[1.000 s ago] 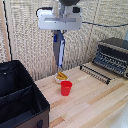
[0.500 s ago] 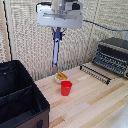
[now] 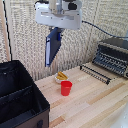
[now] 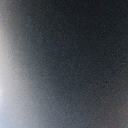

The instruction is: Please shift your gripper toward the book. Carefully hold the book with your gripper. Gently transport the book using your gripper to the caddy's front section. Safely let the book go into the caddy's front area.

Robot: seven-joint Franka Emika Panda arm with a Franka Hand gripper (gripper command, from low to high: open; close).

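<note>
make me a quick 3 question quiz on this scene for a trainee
1. True or false: the book lies flat on the table.
2. Which is nearest the red cup? A) the toaster oven B) the small dish of food C) the caddy
3. Fill in: the book hangs from the gripper, and the caddy lies toward the exterior view's ____.

Key:
1. False; it hangs upright in the air, gripped at its top edge.
2. B
3. left
</note>
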